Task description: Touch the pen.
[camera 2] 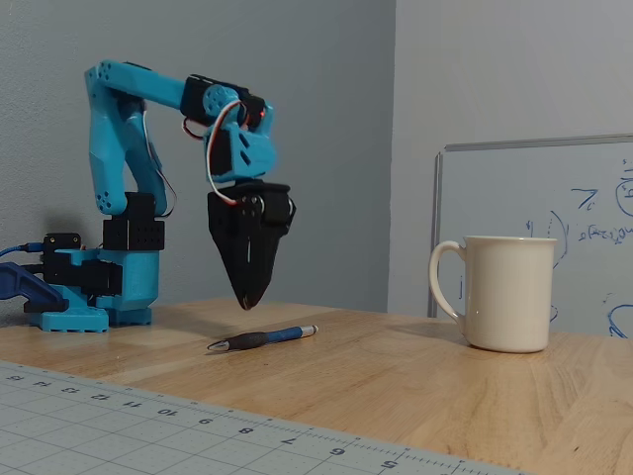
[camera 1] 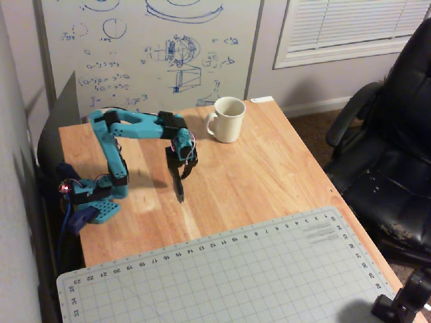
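Observation:
The pen (camera 2: 263,338) lies flat on the wooden table (camera 2: 415,376), slim and dark with a blue barrel section. In the overhead view the pen (camera 1: 180,191) lies lengthwise just in front of the arm. My gripper (camera 2: 245,303) points straight down with its black fingers (camera 2: 237,247) closed to a point. It hangs a short way above the table, over the pen's dark end, with a gap between tip and pen. In the overhead view the gripper (camera 1: 184,173) is at the pen's far end. It holds nothing.
A white mug (camera 1: 227,120) stands upright at the table's far side, right of the arm; it also shows in the fixed view (camera 2: 506,294). A grey cutting mat (camera 1: 229,276) covers the near part of the table. A black office chair (camera 1: 390,148) stands to the right, and a whiteboard (camera 1: 148,47) behind.

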`<state>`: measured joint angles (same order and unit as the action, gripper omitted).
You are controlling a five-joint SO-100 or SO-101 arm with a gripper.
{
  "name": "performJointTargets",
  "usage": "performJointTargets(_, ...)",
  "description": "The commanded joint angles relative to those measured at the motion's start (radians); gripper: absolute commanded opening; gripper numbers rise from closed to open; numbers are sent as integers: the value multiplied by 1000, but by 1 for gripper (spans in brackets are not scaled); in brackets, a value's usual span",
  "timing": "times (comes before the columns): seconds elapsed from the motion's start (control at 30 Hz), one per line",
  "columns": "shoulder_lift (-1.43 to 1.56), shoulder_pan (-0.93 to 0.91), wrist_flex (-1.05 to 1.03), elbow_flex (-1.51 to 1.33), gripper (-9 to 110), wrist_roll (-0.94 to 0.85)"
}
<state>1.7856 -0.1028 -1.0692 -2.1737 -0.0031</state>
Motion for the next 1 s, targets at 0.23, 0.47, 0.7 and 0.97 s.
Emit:
performJointTargets(0.23, -60, -12, 12, 77, 1, 9)
performJointTargets(0.47, -77, -12, 115, 75, 1, 9)
performJointTargets(0.7, -77, -12, 189, 58, 1, 9)
performJointTargets(0.97, -77, -12, 187, 55, 1, 11)
